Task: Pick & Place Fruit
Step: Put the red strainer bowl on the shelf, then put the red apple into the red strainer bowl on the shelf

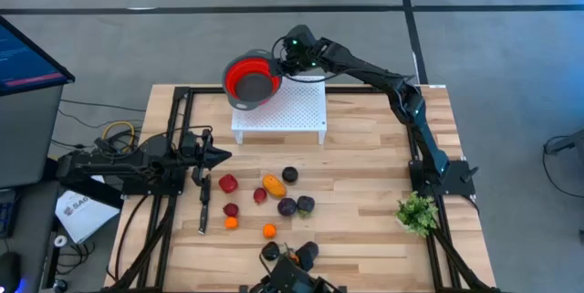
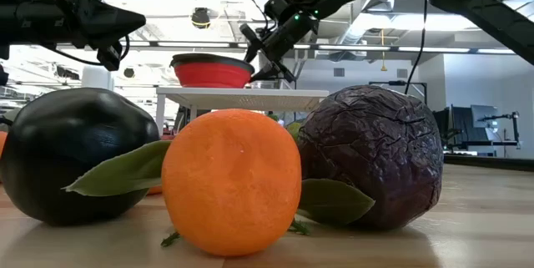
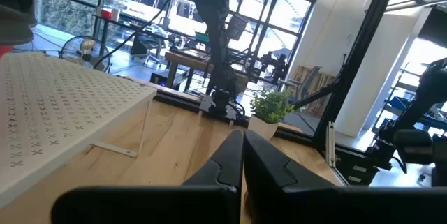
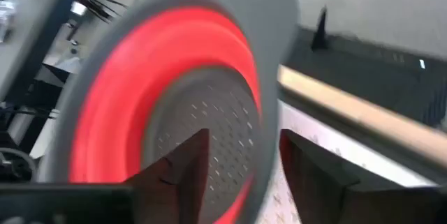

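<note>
Right gripper [image 1: 285, 56] reaches far back, fingers straddling the bowl [image 1: 250, 79] rim, seemingly loosened; left gripper [image 1: 222, 155] hovers, pinched together.

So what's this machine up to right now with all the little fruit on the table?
The right gripper is at the rim of the red bowl, which sits on the back left corner of a white perforated stand; its fingers straddle the rim with a gap showing. The left gripper waits shut above the table's left side. The toy fruit lies loose on the wooden table, none in the bowl yet. A green sprig sits at the right.
</note>
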Tool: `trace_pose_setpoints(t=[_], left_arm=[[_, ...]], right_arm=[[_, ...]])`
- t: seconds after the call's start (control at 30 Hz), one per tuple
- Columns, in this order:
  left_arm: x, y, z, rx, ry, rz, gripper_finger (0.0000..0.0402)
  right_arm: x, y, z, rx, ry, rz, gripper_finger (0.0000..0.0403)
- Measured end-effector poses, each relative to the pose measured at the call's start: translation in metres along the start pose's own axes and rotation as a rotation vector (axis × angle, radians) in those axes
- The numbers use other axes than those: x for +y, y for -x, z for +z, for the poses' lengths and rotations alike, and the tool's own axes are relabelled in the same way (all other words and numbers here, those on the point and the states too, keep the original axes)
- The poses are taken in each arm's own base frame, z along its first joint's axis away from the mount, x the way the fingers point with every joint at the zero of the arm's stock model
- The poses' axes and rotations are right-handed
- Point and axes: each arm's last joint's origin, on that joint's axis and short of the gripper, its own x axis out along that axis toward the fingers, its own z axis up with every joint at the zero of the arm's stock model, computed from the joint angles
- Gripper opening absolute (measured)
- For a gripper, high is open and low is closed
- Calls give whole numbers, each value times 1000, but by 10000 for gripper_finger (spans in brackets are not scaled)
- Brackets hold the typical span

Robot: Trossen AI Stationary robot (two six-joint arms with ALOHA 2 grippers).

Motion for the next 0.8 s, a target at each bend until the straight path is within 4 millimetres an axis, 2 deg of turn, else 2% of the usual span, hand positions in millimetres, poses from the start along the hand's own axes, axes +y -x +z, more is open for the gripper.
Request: trace_pose_setpoints(t=[0.13, 0.23, 0.3, 0.4, 0.53, 0.63, 0.73, 0.8], left_arm=[[0, 0, 0, -4, -16, -2, 7], [0, 0, 0, -5, -44, -1, 7], [0, 0, 1, -6, -64, -2, 7], [0, 0, 1, -14, -64, -4, 7], [-1, 0, 4, -42, -82, -13, 7], [-3, 0, 6, -64, -129, -47, 7], [-6, 0, 7, -71, -200, -71, 7], [-9, -1, 9, -59, -246, -91, 7]], right_arm=[[9, 24, 9, -41, 94, 11, 221], [21, 51, 10, -88, 194, -76, 234], [40, 74, 3, -138, 291, -192, 235], [78, 109, -20, -182, 482, -356, 229], [130, 148, -67, -188, 717, -463, 216], [165, 168, -115, -181, 858, -451, 205], [183, 172, -176, -153, 961, -443, 195], [184, 168, -220, -160, 991, -474, 189]])
